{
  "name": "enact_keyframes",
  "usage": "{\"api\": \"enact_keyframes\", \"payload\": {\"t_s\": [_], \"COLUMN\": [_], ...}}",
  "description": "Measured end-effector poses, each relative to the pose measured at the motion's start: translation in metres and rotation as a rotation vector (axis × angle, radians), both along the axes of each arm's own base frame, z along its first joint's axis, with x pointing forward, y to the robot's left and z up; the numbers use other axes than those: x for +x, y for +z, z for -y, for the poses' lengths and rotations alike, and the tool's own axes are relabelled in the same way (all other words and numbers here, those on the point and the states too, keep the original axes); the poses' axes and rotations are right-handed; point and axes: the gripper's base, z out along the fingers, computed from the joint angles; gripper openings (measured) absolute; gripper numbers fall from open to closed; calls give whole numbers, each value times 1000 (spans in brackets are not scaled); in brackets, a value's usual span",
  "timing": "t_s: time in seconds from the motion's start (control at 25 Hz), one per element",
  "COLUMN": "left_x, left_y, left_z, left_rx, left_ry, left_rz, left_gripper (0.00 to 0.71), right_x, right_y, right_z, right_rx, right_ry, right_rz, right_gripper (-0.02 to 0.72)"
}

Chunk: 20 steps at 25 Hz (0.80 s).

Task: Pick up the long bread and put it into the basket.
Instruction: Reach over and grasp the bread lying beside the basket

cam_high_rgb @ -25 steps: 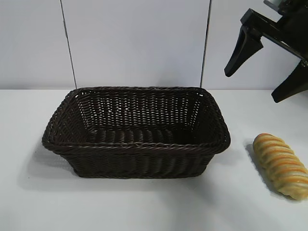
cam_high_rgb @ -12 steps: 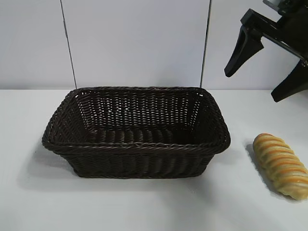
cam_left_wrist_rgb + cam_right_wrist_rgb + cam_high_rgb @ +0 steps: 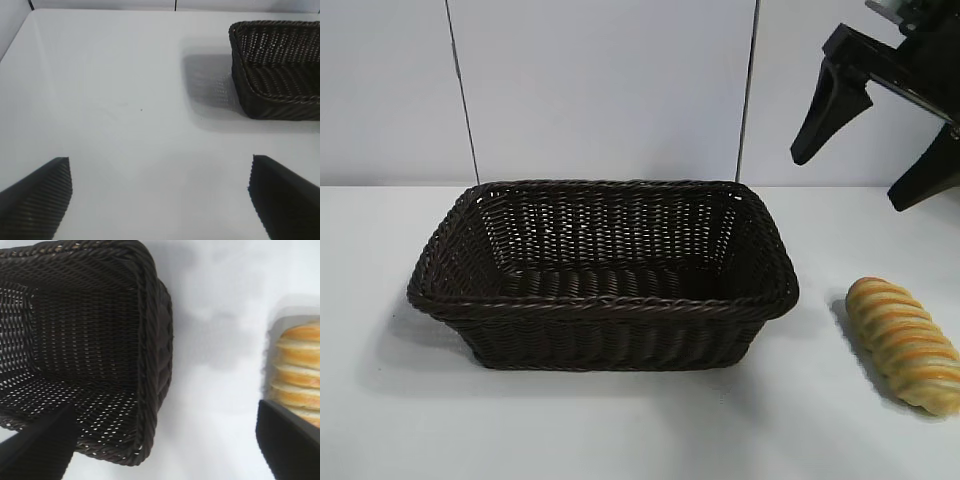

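Exterior view: dark brown woven wicker basket (image 3: 602,272), braided rim, on the white table (image 3: 620,430); ridged golden long bread (image 3: 904,343) lies beside it; right gripper (image 3: 875,150) hangs above, spread wide, empty; left wrist view: left gripper (image 3: 160,197) gapes, empty, over bare tabletop; right wrist view: bread near basket.

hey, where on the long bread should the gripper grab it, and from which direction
Probably across its middle, from above. The long bread lies flat on the white table, clear of the basket, so nothing blocks a top-down approach. Its narrow width, not its length, suits the jaws, and a central grip should keep it balanced. The open right gripper hangs above and behind it.
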Motion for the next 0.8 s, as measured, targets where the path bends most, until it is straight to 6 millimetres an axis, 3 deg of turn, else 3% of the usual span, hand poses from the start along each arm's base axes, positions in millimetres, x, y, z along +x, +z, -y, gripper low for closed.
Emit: {"api": "enact_keyframes", "payload": {"t_s": [0.2, 0.52, 0.8], "left_x": [0, -5, -7], "left_y": [0, 0, -1], "left_z": [0, 0, 0], "left_rx": [1, 2, 2], "left_ry": [0, -1, -1], "left_rz": [1, 41, 51], "left_gripper": [694, 694, 694], "right_x": [-3, -2, -19], "right_y": [-2, -5, -46], "right_z": [9, 11, 13], "right_rx": [-103, -121, -129], "right_ry": [-15, -27, -39], "right_rz": [-33, -14, -40], "right_gripper": [694, 694, 694]}}
